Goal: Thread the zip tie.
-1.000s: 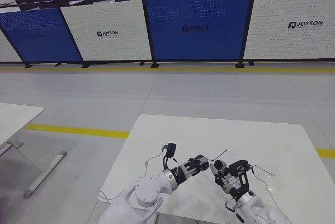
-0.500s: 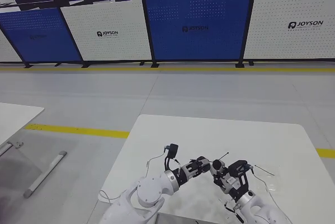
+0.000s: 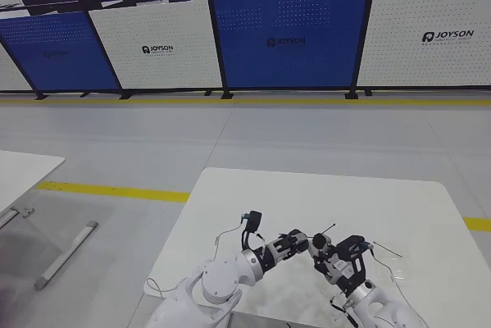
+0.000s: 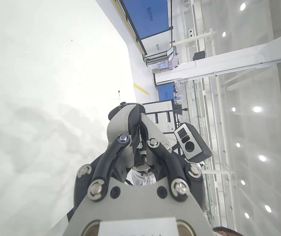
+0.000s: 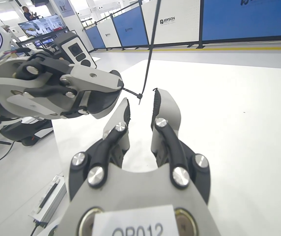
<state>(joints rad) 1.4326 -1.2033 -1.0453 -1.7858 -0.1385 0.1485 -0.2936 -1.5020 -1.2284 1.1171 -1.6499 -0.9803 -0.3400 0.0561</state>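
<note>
Top view: my left claw (image 3: 298,240) and right claw (image 3: 320,243) meet above the desk (image 3: 311,197), toward its near edge. The zip tie (image 3: 325,229) slants up between them.

Left wrist view: left claw (image 4: 136,110) pinched shut over the white desk (image 4: 44,50).

Right wrist view: left claw (image 5: 119,85) grips the tie's short end, and the strap (image 5: 150,50) rises over the desk. Right claw (image 5: 141,95) is spread and empty, astride the head.

Threading looks in hand. Next, I'd pinch the strap and pull it straight.

Desk plain white. Past its far edge, a yellow floor line (image 3: 106,191) and blue-and-white panels (image 3: 290,41).

Printed code on a white label (image 5: 136,223) behind the right pincer (image 5: 141,95). Logo words on wall panels (image 5: 249,15) far beyond it.
</note>
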